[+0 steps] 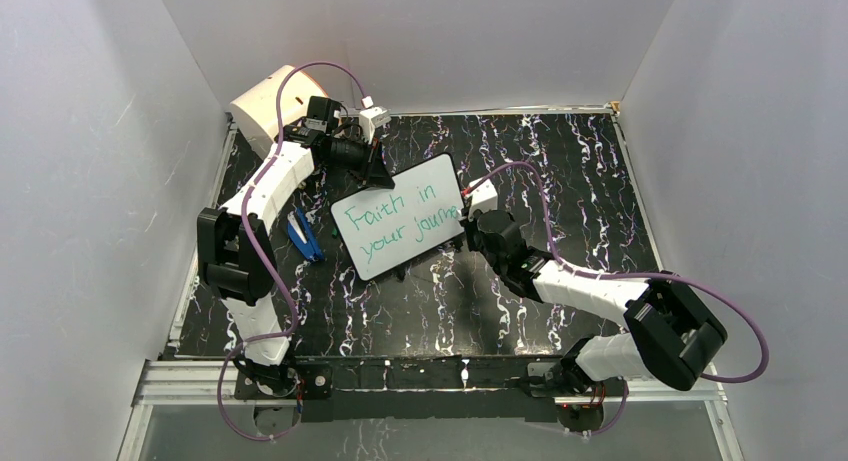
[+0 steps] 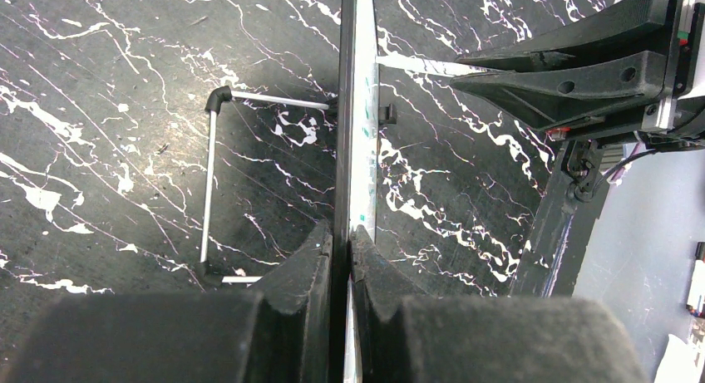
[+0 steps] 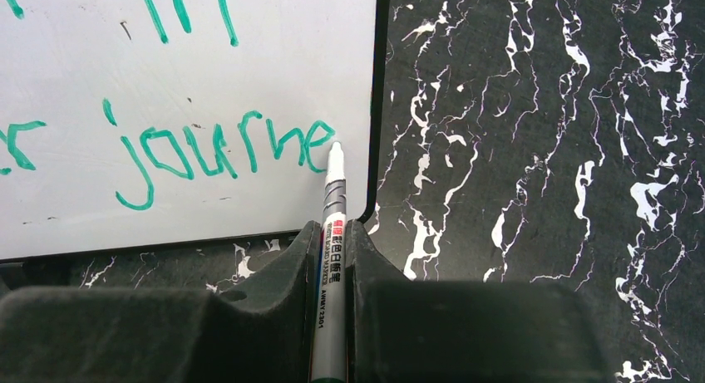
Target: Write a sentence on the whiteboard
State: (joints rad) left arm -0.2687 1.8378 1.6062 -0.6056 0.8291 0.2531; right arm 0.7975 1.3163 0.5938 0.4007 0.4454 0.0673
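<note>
The whiteboard (image 1: pixel 400 228) stands tilted mid-table, its black frame edge-on in the left wrist view (image 2: pixel 356 109). My left gripper (image 2: pixel 342 233) is shut on the board's top edge (image 1: pixel 376 171). The sentence (image 1: pixel 398 226) is green lettering in two slanted lines, reading "Faith in your journe"; its last word shows in the right wrist view (image 3: pixel 224 150). My right gripper (image 3: pixel 332 229) is shut on a silver marker (image 3: pixel 332 225), whose tip sits at the final "e" near the board's right edge (image 3: pixel 378 109). From above, the right gripper (image 1: pixel 470 226) sits at the board's right side.
A cream drum (image 1: pixel 272 106) stands at the back left behind the left arm. A blue object (image 1: pixel 305 236) lies left of the board. The board's wire stand (image 2: pixel 212 184) rests on the black marbled table (image 1: pixel 570 171). White walls enclose the table.
</note>
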